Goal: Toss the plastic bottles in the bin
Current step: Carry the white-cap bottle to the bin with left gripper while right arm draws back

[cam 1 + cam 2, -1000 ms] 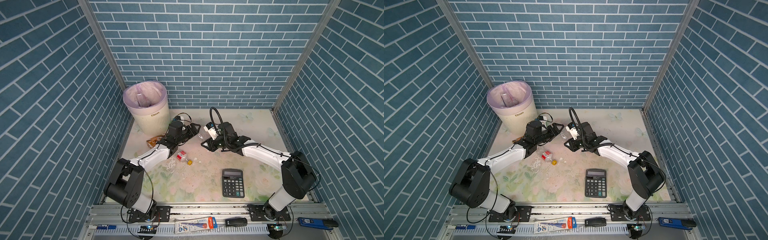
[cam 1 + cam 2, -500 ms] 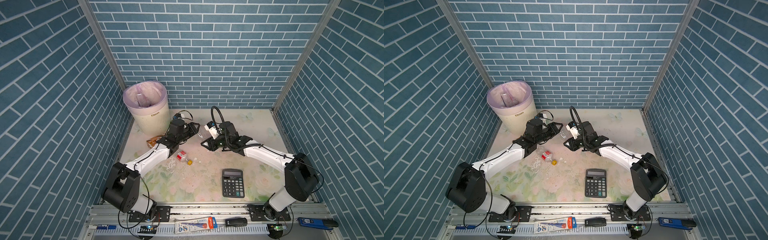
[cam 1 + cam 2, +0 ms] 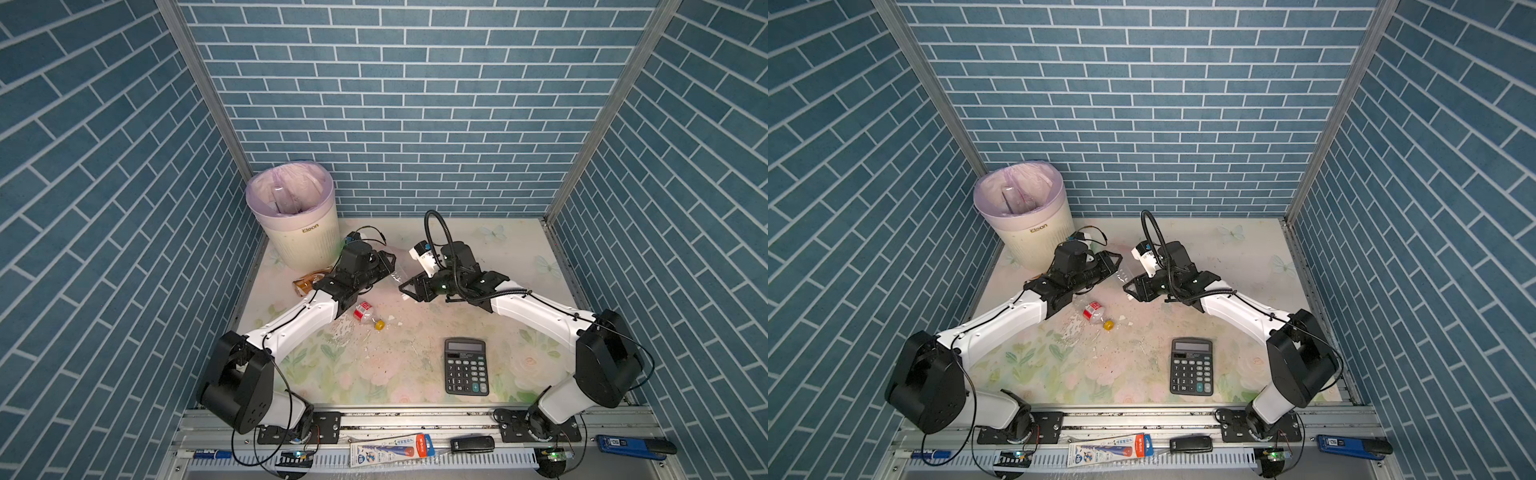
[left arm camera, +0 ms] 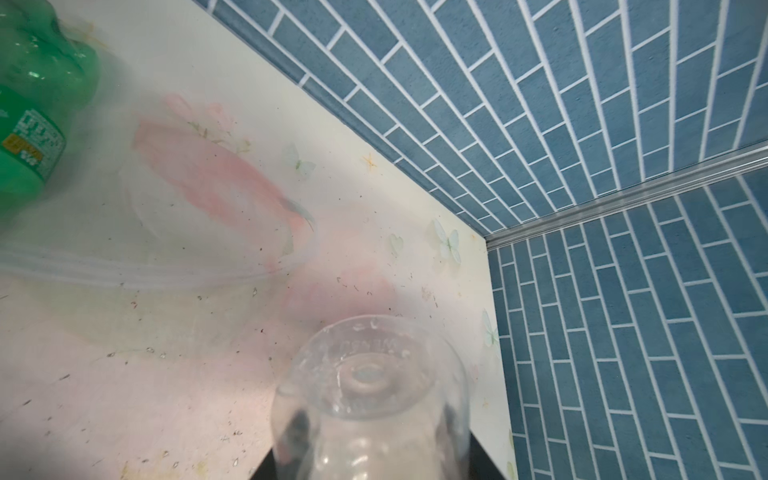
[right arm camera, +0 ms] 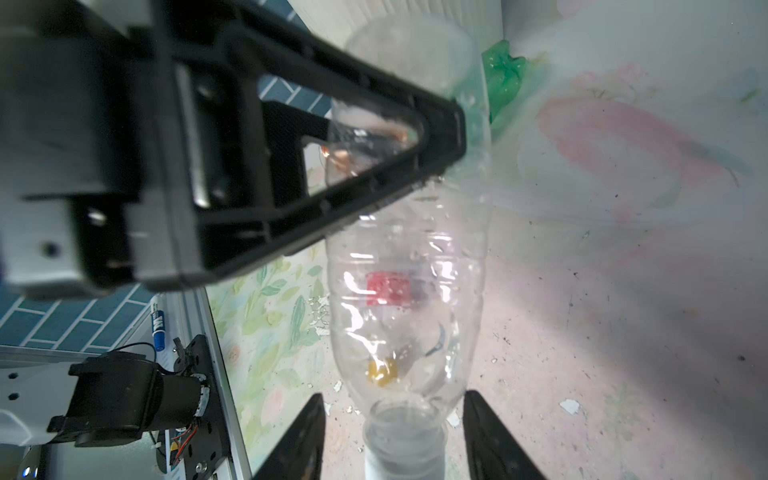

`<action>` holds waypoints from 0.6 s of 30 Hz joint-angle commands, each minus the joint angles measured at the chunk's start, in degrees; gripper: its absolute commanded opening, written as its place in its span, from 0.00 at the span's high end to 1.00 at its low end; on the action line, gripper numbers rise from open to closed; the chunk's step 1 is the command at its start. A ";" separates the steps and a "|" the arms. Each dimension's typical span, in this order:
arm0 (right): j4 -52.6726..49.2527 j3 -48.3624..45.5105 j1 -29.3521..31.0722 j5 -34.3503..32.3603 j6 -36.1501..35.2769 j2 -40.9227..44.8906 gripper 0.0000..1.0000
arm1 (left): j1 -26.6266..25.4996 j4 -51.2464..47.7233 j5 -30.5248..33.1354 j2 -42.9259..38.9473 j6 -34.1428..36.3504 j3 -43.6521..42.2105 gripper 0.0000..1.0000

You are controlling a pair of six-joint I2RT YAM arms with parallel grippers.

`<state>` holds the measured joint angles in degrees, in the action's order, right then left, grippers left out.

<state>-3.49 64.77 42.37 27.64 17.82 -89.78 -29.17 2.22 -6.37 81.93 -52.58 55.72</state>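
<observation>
The clear bottle [image 5: 407, 257], empty, light and easily dented, hangs over the desk [image 3: 513, 243] between my arms, near the bin [image 3: 299, 239]. My left claw [image 3: 388, 266] pinches its soft body, while my right claw [image 5: 392, 415] stands spread beside the stiffer neck, probably the surer hold.

A black desk calculator [image 3: 466, 365] lies flat on the pale, flower-printed bench [image 3: 498, 249], towards the front right in both top views. Small white flecks [image 3: 390, 319] are scattered around the middle of the bench. Blue brick-patterned walls [image 3: 395, 104] close in three sides. Just in front of the aluminium rail [image 3: 415, 419] lie a blue marker [image 3: 212, 454], a red-and-blue pen pack [image 3: 390, 449], a small black stick-shaped device [image 3: 472, 444] and a blue box [image 3: 619, 444].
</observation>
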 commanded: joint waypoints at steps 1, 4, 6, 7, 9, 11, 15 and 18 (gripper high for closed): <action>2.69 0.24 0.26 1.89 0.81 1.87 0.41 | -0.45 -6.80 2.42 -1.89 3.17 2.32 0.51; 2.52 0.57 0.26 1.38 1.13 1.75 0.37 | -0.36 -10.13 4.09 -3.16 5.70 3.70 0.51; 2.37 0.93 0.26 1.13 1.57 1.87 0.34 | -0.09 -11.78 5.34 -3.73 7.30 4.57 0.51; 2.14 1.12 0.23 0.66 1.74 2.05 0.33 | 0.28 -12.18 5.40 -3.70 7.79 4.97 0.51; 0.49 2.13 0.17 -0.77 1.63 2.67 0.28 | 1.09 -12.88 5.23 -3.76 9.02 6.04 0.51; -1.79 3.41 0.24 -2.31 1.06 3.23 0.23 | 2.12 -13.89 5.40 -3.71 10.17 7.54 0.52; -6.12 7.03 0.26 -3.93 -0.88 3.20 0.12 | 4.63 -15.24 6.36 -2.94 13.48 12.19 0.51; -8.61 10.81 0.26 -4.41 -1.78 2.40 0.08 | 6.79 -16.03 7.20 -2.14 15.31 16.45 0.51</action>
<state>-8.99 69.78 42.37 24.82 18.28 -88.42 -24.10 -12.29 -0.95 79.18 -40.86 68.40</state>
